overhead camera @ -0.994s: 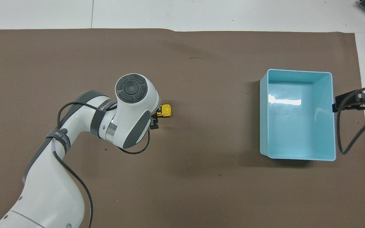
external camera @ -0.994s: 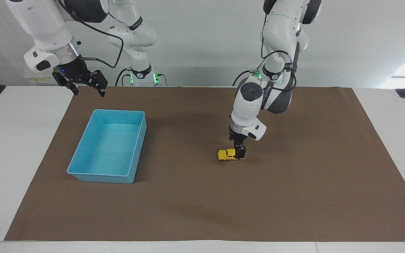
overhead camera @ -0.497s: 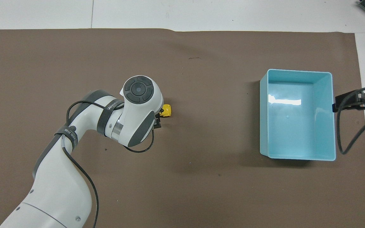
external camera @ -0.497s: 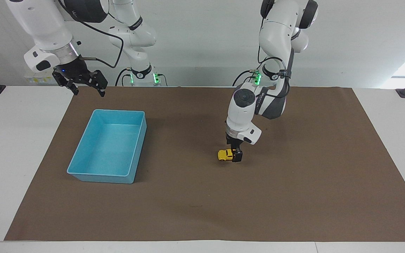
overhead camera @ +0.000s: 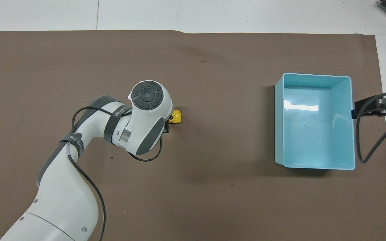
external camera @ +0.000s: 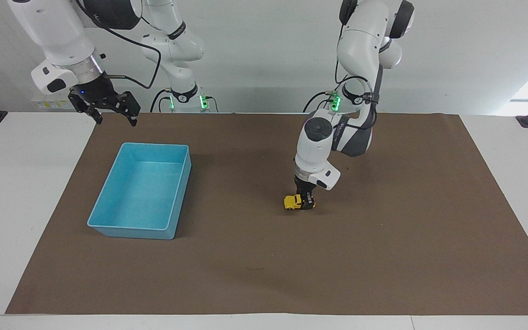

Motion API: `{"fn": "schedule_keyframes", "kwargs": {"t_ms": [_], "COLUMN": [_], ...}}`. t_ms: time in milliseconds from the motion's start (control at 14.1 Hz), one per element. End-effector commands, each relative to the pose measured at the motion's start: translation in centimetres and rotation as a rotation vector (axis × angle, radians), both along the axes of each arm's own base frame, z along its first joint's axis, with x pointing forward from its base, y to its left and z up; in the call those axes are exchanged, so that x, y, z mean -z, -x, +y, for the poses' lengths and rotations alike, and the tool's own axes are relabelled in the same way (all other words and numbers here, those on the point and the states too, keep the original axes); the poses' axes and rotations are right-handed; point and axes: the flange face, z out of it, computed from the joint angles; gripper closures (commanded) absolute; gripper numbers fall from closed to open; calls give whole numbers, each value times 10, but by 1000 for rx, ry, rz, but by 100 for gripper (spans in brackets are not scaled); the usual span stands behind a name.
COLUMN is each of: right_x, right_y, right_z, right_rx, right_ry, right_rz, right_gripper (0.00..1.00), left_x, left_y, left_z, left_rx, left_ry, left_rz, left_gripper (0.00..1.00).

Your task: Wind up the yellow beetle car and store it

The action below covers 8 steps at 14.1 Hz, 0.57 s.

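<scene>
The yellow beetle car (external camera: 292, 201) stands on the brown mat (external camera: 383, 220) mid-table, wheels down. My left gripper (external camera: 308, 202) is down at the car's end toward the left arm, with its fingers still closing in on the body. Seen from overhead, only the car's yellow nose (overhead camera: 177, 116) shows past the left wrist, and the left gripper (overhead camera: 167, 122) is mostly hidden under that wrist. My right gripper (external camera: 116, 120) waits open in the air at the right arm's end of the table, with nothing between its fingers.
A light blue bin (external camera: 154, 145) sits on the mat toward the right arm's end, and nothing lies in it. Overhead, the bin (overhead camera: 313, 76) has the right gripper (overhead camera: 374, 107) at its outer wall. The mat lies bare between car and bin.
The left gripper shifted over the car's end, lowered slightly and began to close its fingers on it. The car stays in place. The right arm has not moved.
</scene>
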Motion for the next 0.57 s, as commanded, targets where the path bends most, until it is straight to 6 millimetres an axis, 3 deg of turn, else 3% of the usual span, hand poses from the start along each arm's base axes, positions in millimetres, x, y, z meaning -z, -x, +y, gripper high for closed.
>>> {"fn": "schedule_keyframes", "kwargs": {"t_ms": [0,497], "right_x": [-3,-3], "right_y": [5,5], "right_z": [1,0], "right_rx": [-13,-12], "right_ry": [-22,-22], "right_rz": [2,2], "right_gripper": [0,0], "left_x": [8,11], "left_y": [3,4], "left_z": [0,3], "left_rx": [73,54], "left_ry": [-11,9], "left_rz": [0,19], "left_gripper": [98,100]}}
